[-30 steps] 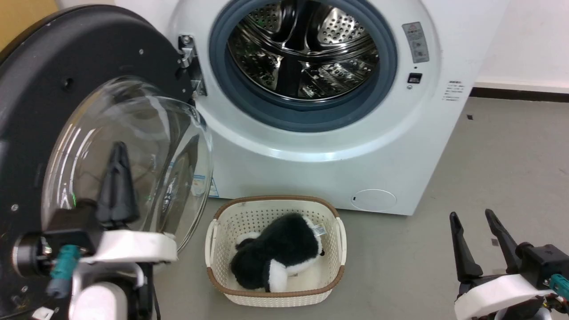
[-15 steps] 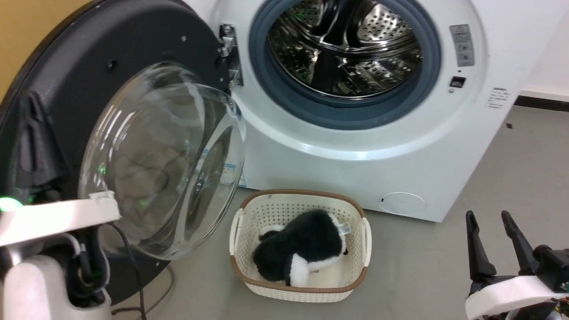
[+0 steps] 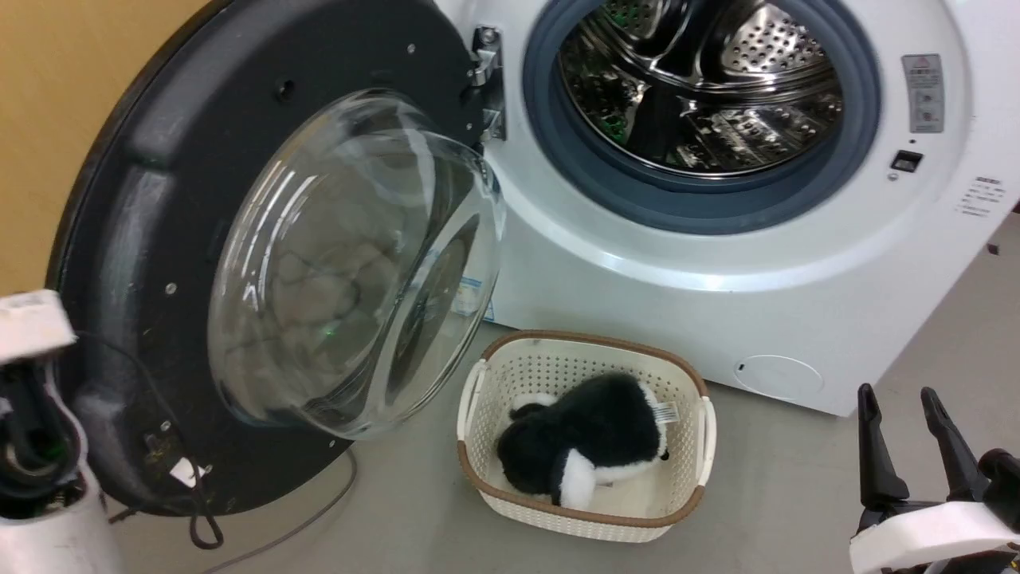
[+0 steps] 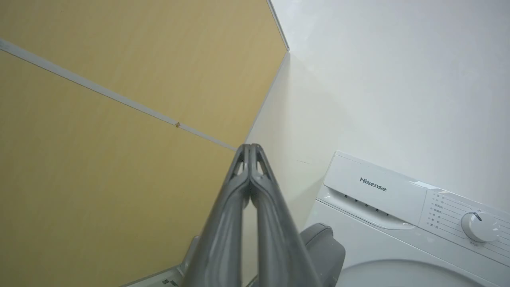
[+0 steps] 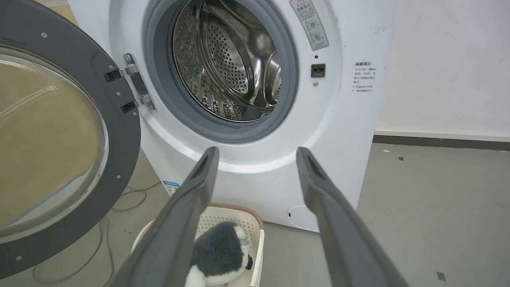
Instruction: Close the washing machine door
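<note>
Left gripper first: its jaws are pressed flat together with nothing between them. They point up at the yellow wall, near the top of the washing machine. A second ago that arm was parked right in front of the door glass. Now it's swung out wide to the left, and from the head side I only catch a pale forearm cut off at the lower left. The robot has turned too, so the scene sliding right is just the camera. My guess is it's going round the back of the door to shove it.

The right gripper sits low where it was, well away from the machine, with its jaws spread wide and empty.

The door is as wide open as before, hanging off its hinge. The glass bowl bulges our way and the drum is fully exposed, so nothing's closed yet.

I can't tell whether the left jaws touch the door at all. A grey rounded lump just beside them might be its rim. The door's outer face is hidden. The basket with the plush toy sits on the floor, maybe close to the door's swing.
</note>
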`<state>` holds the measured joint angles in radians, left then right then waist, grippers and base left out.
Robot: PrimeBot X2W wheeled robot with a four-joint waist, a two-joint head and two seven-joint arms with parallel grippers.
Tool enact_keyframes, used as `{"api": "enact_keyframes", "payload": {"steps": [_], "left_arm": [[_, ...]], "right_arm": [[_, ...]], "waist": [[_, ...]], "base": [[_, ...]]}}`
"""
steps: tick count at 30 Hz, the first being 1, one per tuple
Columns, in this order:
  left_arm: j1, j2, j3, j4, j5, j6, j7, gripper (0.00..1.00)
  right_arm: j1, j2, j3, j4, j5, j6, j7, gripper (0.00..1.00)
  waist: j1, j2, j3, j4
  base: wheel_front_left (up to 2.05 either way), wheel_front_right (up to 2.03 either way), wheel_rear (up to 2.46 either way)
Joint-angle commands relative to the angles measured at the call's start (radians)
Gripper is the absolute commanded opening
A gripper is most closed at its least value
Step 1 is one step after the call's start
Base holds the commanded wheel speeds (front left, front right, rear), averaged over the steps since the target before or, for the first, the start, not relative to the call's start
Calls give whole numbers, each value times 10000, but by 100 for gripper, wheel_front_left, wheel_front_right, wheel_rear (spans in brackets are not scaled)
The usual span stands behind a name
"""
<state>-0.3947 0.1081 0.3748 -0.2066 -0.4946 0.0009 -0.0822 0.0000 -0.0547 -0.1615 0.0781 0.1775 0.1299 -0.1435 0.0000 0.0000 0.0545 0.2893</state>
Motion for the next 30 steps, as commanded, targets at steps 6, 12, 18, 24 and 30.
{"api": "enact_keyframes", "payload": {"steps": [6,12,18,24,30], "left_arm": [[-590,223,791,703,-1479,286,674,0],[-649,252,1224,1425,-3240,207,1885,0],[-363,236,1421,2082,-4486,-119,2981,0],[177,115,1308,2806,-5575,-744,4205,0],[630,-85,1047,3159,-6197,-991,4921,0]], "right_arm": [[-109,28,-184,187,270,5,-203,100],[-145,30,-332,272,405,5,-328,100],[-179,32,-488,340,528,6,-453,100],[-206,35,-667,397,680,6,-599,100],[-211,37,-849,445,807,6,-702,100]], "waist": [[0,0,90,403],[0,0,173,674],[0,0,224,917],[0,0,255,1156],[0,0,301,1362]], "base": [[0,0,0],[0,0,0],[0,0,0],[0,0,0],[0,0,0]]}}
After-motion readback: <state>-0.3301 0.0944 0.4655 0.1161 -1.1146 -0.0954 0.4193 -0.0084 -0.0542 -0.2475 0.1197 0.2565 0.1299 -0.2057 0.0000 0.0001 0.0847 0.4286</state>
